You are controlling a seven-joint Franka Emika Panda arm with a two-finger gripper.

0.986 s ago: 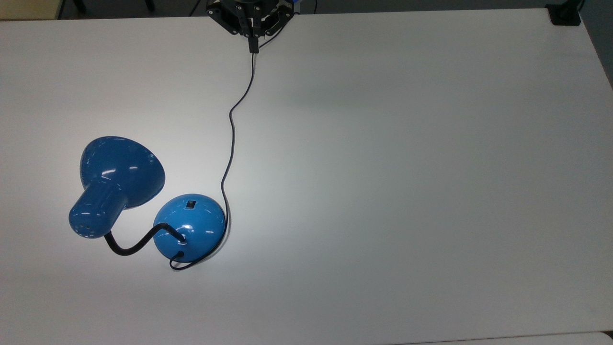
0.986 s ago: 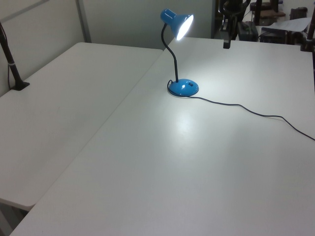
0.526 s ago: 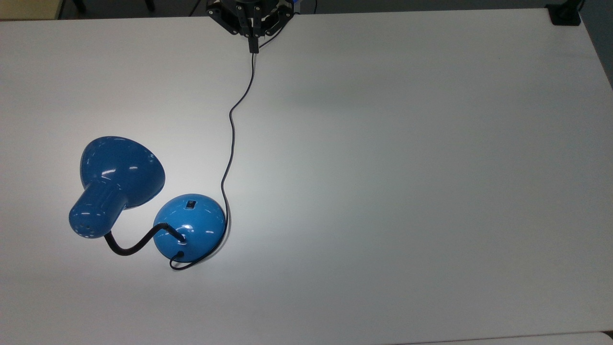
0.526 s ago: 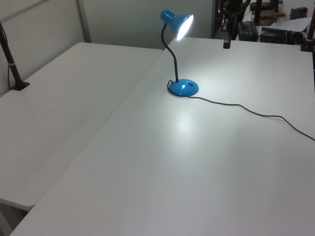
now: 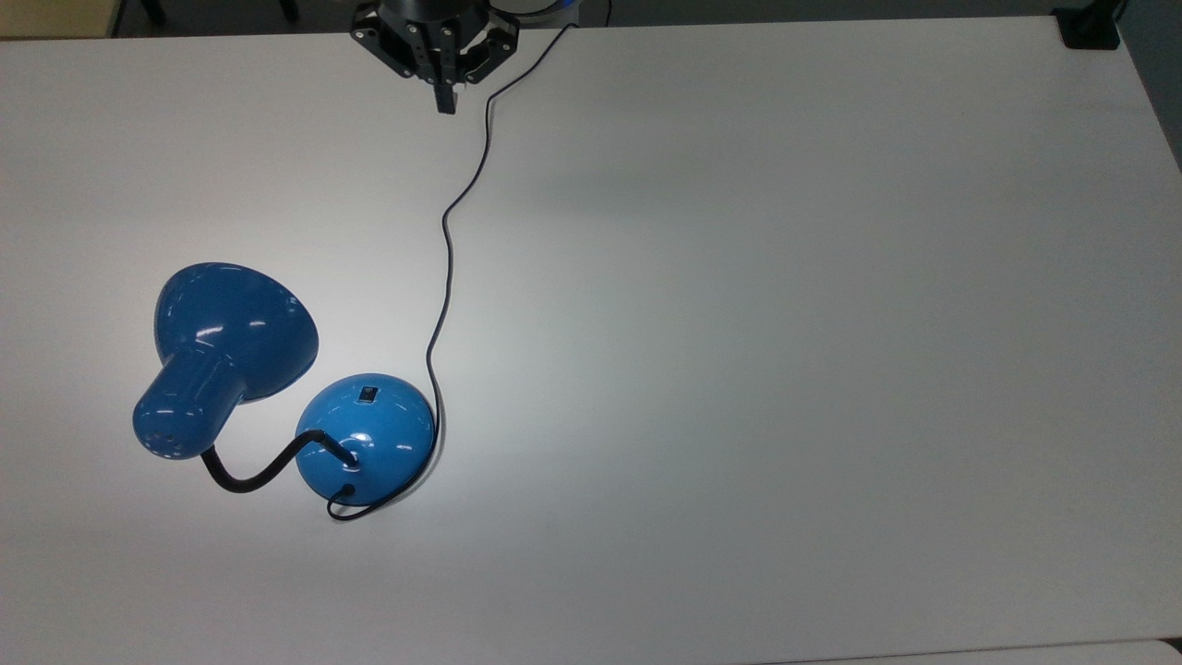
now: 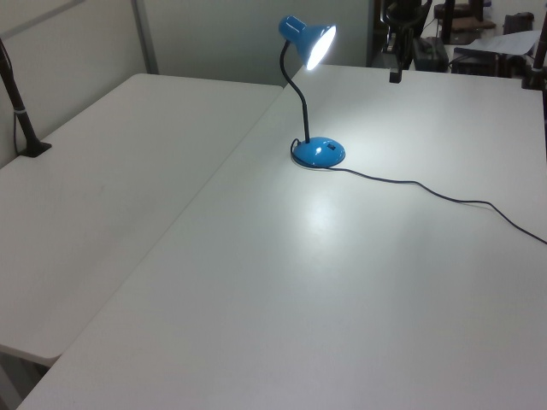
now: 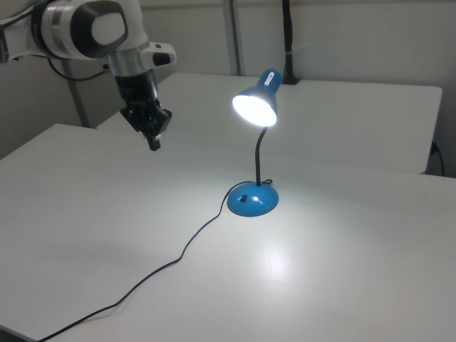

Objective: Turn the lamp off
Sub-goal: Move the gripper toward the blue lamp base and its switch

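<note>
The blue lamp is lit and stands on the white table [image 5: 785,323]. Its bell shade [image 5: 235,323] hangs over the top view's left. Its domed base [image 5: 366,440] carries a small black switch [image 5: 368,395] on the side facing the arm. In the right view the shade [image 7: 256,103] glows above the base [image 7: 252,200], throwing a bright patch on the table. A thin black cord [image 5: 445,268] runs from the base to the table's far edge. My gripper [image 5: 446,100] hangs shut and holds nothing, high above the far edge, well away from the base. It also appears in the right view [image 7: 153,142] and the left view [image 6: 394,76].
A black clamp [image 5: 1088,28] sits on the table's far right corner in the top view. A second white table [image 6: 102,171] adjoins in the left view, with a black post [image 6: 19,111] on it. The cord trails across the table [image 7: 171,263].
My gripper has shifted towards the top view's left, from right over the cord's far end to beside it. The lamp and cord have not moved, and the lamp stays lit.
</note>
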